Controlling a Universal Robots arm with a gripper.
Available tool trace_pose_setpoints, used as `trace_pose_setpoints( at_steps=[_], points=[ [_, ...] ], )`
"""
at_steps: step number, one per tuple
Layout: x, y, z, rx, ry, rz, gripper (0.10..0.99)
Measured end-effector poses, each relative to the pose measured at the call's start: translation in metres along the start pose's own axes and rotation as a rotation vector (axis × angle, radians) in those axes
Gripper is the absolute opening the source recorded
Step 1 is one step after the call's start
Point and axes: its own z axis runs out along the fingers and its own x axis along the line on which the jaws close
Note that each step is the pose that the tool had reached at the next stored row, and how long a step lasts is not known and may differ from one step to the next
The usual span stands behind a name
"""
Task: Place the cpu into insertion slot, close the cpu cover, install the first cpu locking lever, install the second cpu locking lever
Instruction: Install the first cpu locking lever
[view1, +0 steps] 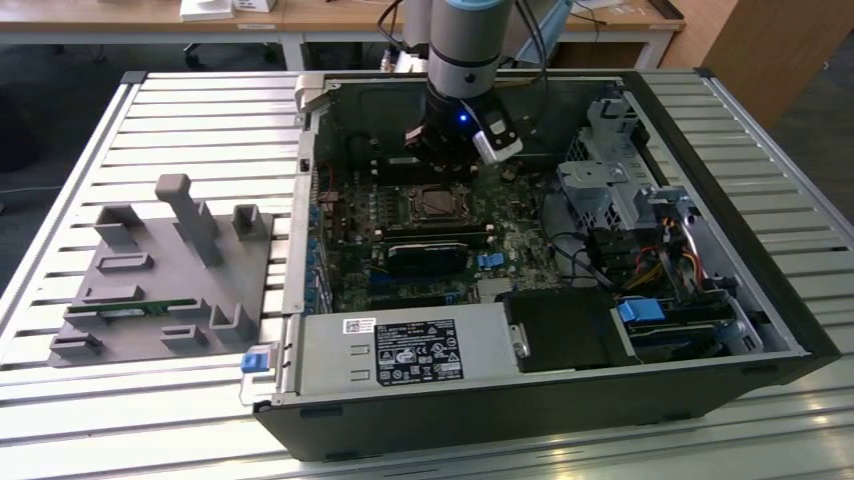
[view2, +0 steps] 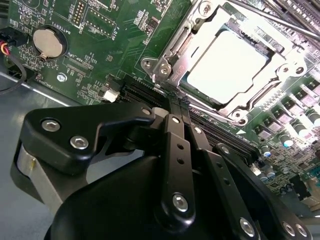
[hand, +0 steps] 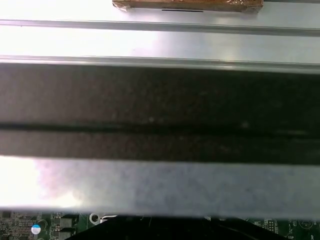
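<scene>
Here, a slatted metal counter (view1: 200, 120) fills the exterior view, carrying an open computer case (view1: 561, 400) at centre-right and a grey fixture block (view1: 167, 275) at left; the arm's gripper (view1: 447, 150) hangs inside the case at upper centre, just above the insertion slot (view1: 434, 203) on the green motherboard (view1: 350, 262). In the second wrist view the cpu (view2: 227, 67) sits in that slot at upper right with the cpu cover (view2: 172, 50) framing it, a coin battery (view2: 48, 41) at upper left, and the black fingers (view2: 172, 107) pressed together at centre, tips near the socket's edge, holding nothing.
</scene>
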Motion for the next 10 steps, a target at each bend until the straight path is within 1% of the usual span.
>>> trace_pose_setpoints(
  at_steps=[3,7,8,10],
  points=[
    [0.0,0.0,0.0004,0.009,0.0003,0.0,0.118],
    [0.0001,-0.0003,0.0018,0.027,0.0007,0.0,0.118],
    [0.0001,-0.0001,0.0037,0.038,0.0007,0.0,0.118],
    [0.0001,0.0003,0.0044,0.038,0.0007,0.0,0.118]
  ],
)
